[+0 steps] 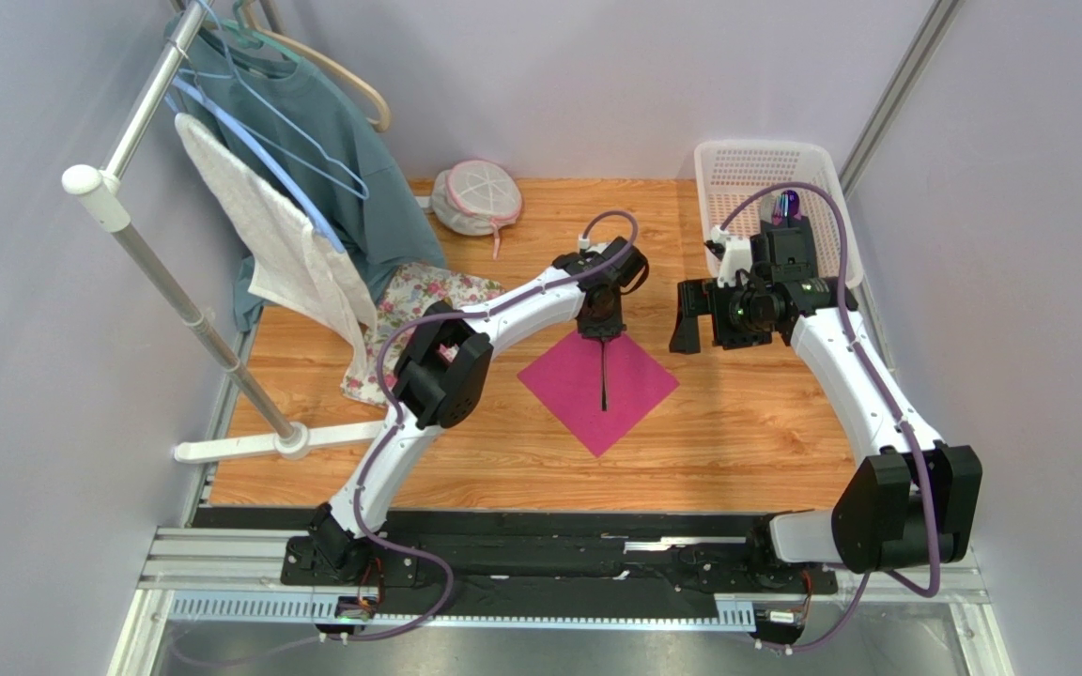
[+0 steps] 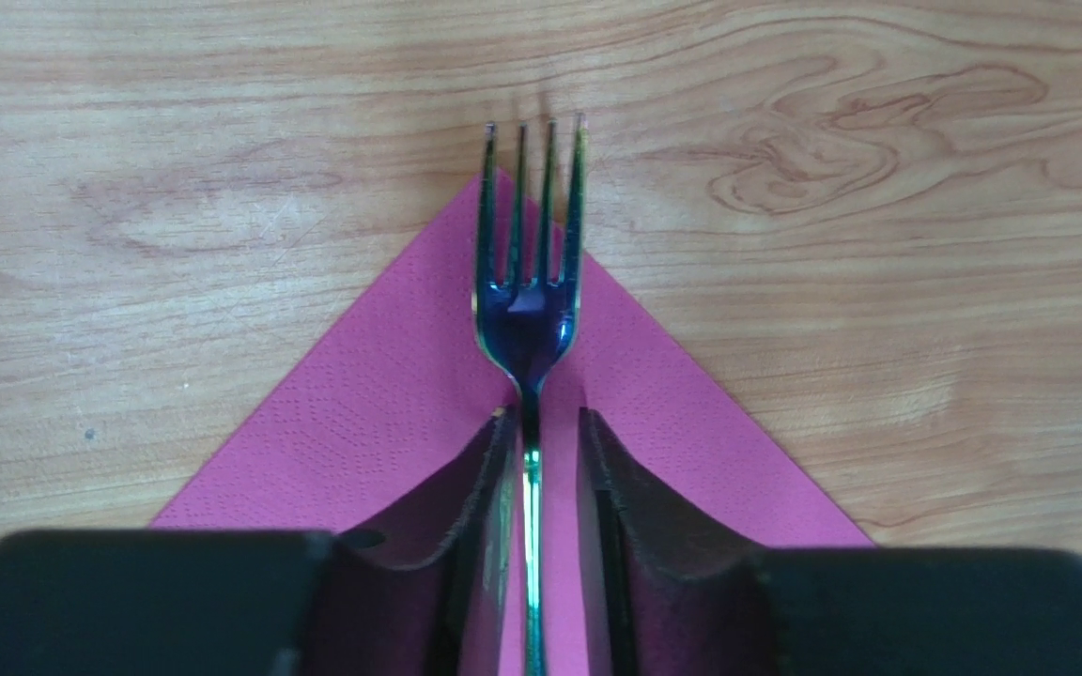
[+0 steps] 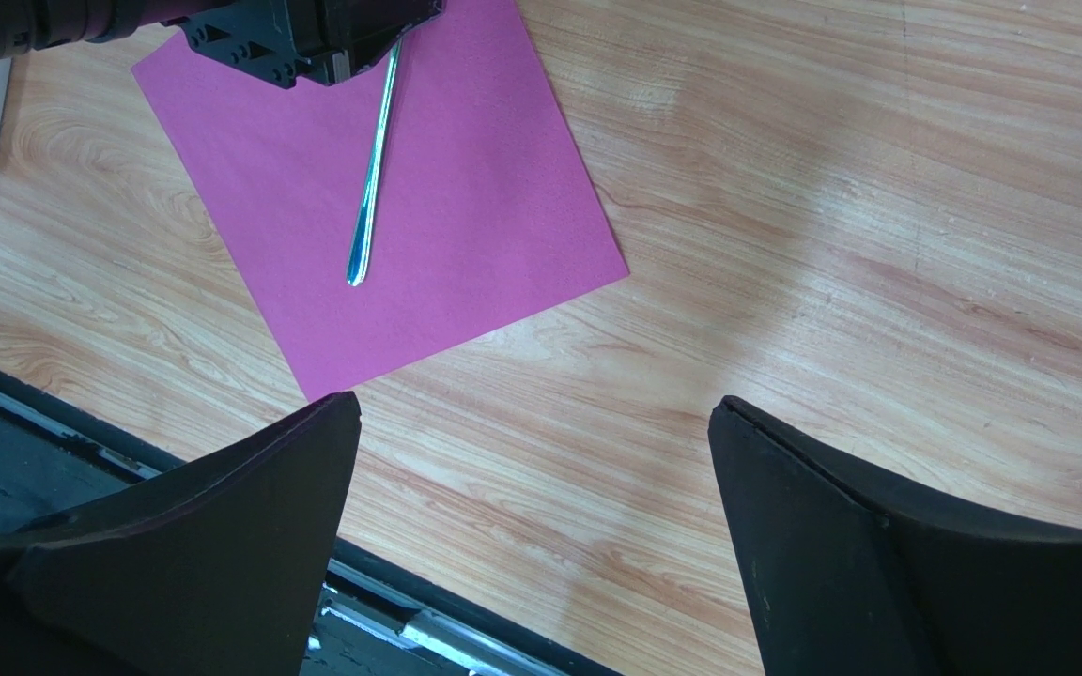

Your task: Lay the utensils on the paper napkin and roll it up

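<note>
The magenta paper napkin [image 1: 634,392] lies flat as a diamond in the middle of the wooden table. A shiny metal fork [image 1: 603,378] lies along its middle. In the left wrist view the fork's [image 2: 530,282] tines reach just past the napkin's [image 2: 363,423] far corner. My left gripper [image 2: 547,423] straddles the fork's handle, slightly open, with napkin showing between the handle and the right finger. My right gripper [image 1: 688,317] hovers to the right of the napkin, wide open and empty [image 3: 533,423]. The right wrist view also shows the napkin [image 3: 476,183] and the fork [image 3: 370,183]. A spoon is in view in the basket at the back right.
A white basket [image 1: 730,162] at the back right holds a dark item and a purple spoon [image 1: 784,207]. A clothes rack [image 1: 152,226] with a white towel [image 1: 286,240] stands at the left, with a floral cloth [image 1: 420,303] beneath it. A round mesh pouch [image 1: 476,197] lies at the back.
</note>
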### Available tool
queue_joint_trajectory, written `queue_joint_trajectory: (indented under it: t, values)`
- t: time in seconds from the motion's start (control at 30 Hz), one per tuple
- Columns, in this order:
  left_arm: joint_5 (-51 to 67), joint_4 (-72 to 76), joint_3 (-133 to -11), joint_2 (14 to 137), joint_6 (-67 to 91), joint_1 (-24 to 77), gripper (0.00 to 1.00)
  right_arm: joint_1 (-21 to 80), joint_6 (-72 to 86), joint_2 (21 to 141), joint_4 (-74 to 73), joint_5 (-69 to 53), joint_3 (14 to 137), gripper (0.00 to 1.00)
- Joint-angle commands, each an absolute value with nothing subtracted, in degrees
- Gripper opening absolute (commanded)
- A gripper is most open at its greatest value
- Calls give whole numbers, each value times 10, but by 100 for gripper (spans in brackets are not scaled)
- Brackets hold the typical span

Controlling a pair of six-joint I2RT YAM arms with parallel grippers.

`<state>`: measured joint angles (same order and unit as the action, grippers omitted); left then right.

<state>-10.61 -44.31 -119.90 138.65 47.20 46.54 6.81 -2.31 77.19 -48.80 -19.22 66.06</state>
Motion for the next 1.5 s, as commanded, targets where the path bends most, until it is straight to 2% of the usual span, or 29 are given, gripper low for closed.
queue_joint_trajectory:
  t: [0.0, 0.17, 0.3, 0.53, 0.7, 0.83, 1.0, 1.47]
  values:
    - [-105, -444, -1228, 1383, 463, 469, 33, 64, -18, 772, -469, -201, 679, 100]
    - [-112, -446, -1234, 1327, 419, 468, 41, 64, -17, 771, -472, -206, 684, 100]
    - [-117, -445, -1215, 1265, 364, 463, 43, 65, -17, 770, -475, -209, 690, 100]
    - [-39, -426, -1021, 1109, 150, 408, 43, 65, -21, 761, -478, -225, 691, 100]
    - [37, -432, -893, 1029, 34, 323, 45, 65, -23, 758, -478, -243, 687, 100]
    - [39, -453, -846, 1005, -56, 268, 44, 64, -23, 760, -479, -250, 687, 100]
    - [26, -446, -793, 991, -87, 208, 40, 64, -23, 766, -479, -256, 689, 100]
    - [32, -408, -796, 1063, -146, 116, 34, 64, -25, 770, -480, -257, 689, 100]
